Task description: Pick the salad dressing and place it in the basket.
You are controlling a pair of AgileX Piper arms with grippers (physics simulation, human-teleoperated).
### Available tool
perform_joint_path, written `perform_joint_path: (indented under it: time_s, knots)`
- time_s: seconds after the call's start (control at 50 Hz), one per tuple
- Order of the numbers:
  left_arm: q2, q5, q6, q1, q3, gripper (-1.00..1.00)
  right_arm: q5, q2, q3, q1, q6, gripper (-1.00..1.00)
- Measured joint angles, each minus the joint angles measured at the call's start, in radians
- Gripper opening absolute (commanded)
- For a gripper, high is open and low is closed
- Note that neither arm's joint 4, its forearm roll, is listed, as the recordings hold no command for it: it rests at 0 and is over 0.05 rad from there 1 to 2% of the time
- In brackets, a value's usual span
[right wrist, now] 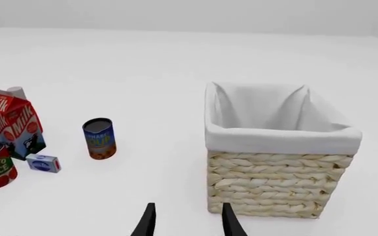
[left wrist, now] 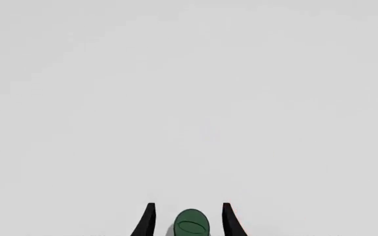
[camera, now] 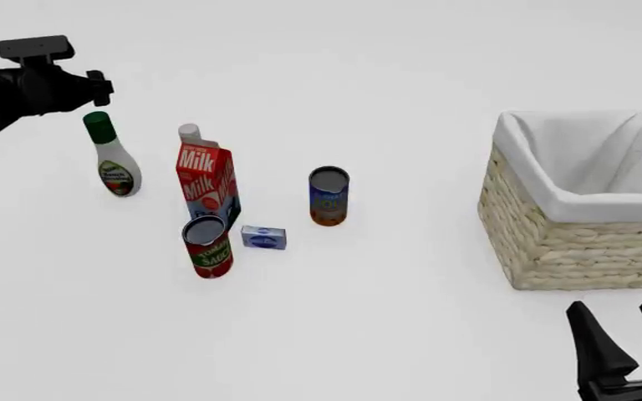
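The salad dressing [camera: 114, 163], a white bottle with a green cap, stands upright at the far left of the table. My left gripper [camera: 96, 90] hovers just above it. In the left wrist view its green cap [left wrist: 191, 223] sits between the two dark fingertips of the left gripper [left wrist: 188, 219], with a gap on each side, so the gripper is open. The wicker basket [camera: 555, 246] with its white liner stands at the right. My right gripper [camera: 628, 330] is open near the front right, in front of the basket [right wrist: 274, 182], with nothing between the fingers of the right gripper [right wrist: 187, 219].
A red milk carton [camera: 204, 180] stands just right of the bottle. In front of it are a tomato sauce can [camera: 207, 246] and a small blue box [camera: 263, 237]. A blue and orange can [camera: 329, 196] stands toward the middle.
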Motion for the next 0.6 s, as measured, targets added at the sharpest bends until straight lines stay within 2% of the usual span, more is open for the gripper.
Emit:
perform_joint_path:
  time_s: [0.6]
  knots:
    - [0.058, -0.059, -0.013, -0.004, 0.062, 1.0, -0.007, 0.011, 0.0, 0.012, -0.001, 1.0]
